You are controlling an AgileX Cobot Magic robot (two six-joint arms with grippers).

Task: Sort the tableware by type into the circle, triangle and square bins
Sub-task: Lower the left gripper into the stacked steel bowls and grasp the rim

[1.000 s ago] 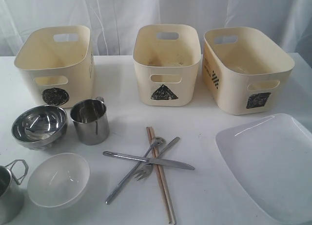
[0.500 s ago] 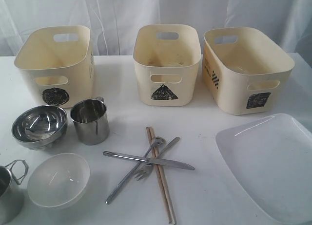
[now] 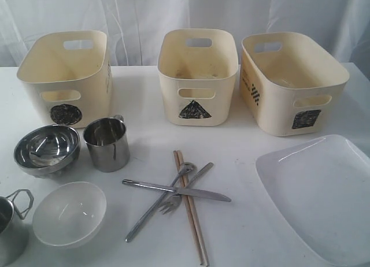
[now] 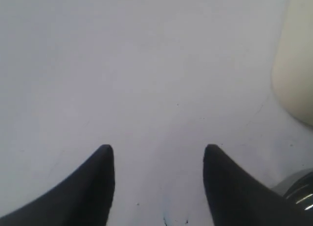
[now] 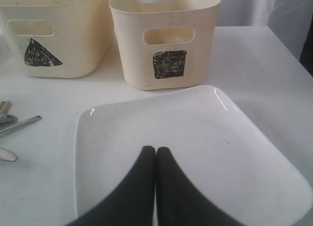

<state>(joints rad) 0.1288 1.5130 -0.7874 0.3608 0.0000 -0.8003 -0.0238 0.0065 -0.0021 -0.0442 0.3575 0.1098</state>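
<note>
Nothing is sorted yet, no tableware shows in any bin. Left gripper [image 4: 159,147]: fingers spread wide, nothing between them, bare white worktop [image 4: 146,64] below. Right gripper [image 5: 155,150]: fingers pressed together, holding nothing, poised over the large white rectangular plate [image 5: 205,133]. It doesn't touch the plate. The plate lies flat at right front, near the cream plastic square bin [image 3: 272,114]. The cream plastic triangle bin [image 3: 222,102] is in the middle, the cream plastic circle bin [image 3: 87,108] on the left.

Handling, judged:
- **Plate:** stiff, glazed, slick, likely heavyish and breakable. Lying flat, only the raised rim offers a pinch, so the gripper must open first.
- **Bowls and mugs:** steel bowl [image 3: 46,148] and steel mug [image 3: 107,143] stand before the circle bin. White bowl [image 3: 69,214] and second steel mug [image 3: 8,226] sit at left front. All rigid, light and smooth. Pinch over the rim wall; a mug handle is also an option.
- **Cutlery:** steel knife [image 3: 156,186], steel fork [image 3: 196,177], steel spoon [image 3: 153,212] and two wooden chopsticks [image 3: 191,212] lie crossed at centre front. Thin, low and slippery. Grip mid-shaft; neighbours may drag along. Which piece is on top is hard to tell.
</note>
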